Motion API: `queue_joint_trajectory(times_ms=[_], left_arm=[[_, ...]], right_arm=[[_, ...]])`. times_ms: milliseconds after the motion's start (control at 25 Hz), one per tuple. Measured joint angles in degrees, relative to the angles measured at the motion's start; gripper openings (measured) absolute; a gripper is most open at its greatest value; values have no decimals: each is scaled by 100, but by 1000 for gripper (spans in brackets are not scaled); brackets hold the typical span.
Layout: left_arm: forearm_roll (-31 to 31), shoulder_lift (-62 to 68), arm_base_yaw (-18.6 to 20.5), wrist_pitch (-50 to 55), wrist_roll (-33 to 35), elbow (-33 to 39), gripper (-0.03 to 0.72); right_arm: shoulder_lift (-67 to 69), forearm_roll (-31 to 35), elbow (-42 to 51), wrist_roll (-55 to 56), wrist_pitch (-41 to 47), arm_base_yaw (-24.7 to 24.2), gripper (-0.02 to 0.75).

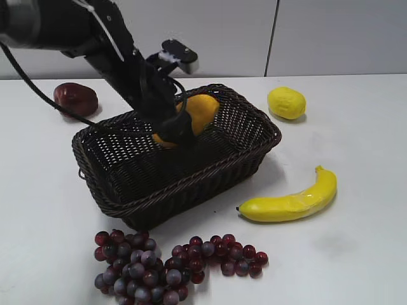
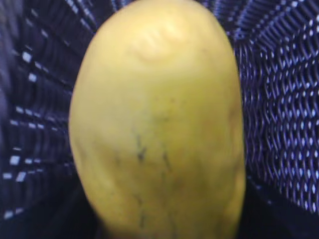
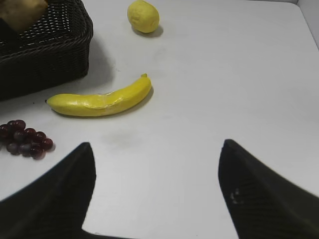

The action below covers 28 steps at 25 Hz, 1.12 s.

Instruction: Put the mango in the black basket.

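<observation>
The left arm's fingers (image 1: 173, 130) reach down into the black basket (image 1: 241, 159) and are closed around the middle of the mango (image 1: 200, 111), which sits inside the basket, tilted up toward the far rim; whether it touches the bottom cannot be told. Left of the basket, a dark red fruit (image 1: 75, 98) lies on the white desk (image 1: 356, 241). In front lie purple grapes (image 1: 159, 264), to the right a banana (image 1: 289, 200), and behind it a lemon (image 1: 286, 102). The right arm's fingers (image 3: 157, 194) are spread wide apart over bare desk, holding nothing.
</observation>
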Motion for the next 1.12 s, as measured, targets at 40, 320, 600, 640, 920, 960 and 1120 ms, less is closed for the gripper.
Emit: queue_joint_trajectory(times_ms=[40,320,600,640,920,960,1120], left_arm=[[-35,65,0,40,-5,0,542],[-217,180,0,248,-619,-11,603],[161,180,0,1519,-1887,-839,665],[363,166,0,1748,-2107,-1039,664],[2280,-335,197,2475,-3728,-2125,622],[2343,-428,282,2503,-3800,-2131,614],[2436,-742,873,2541,-4044,-2137,593]], right_arm=[[0,0,0,0,0,0,588],[0,0,0,0,0,0,588],[0,0,0,0,0,0,588],[0,0,0,0,0,0,588],[0,0,0,0,0,0,588],[0,0,0,0,0,0,588],[0,0,0,0,0,0,588]])
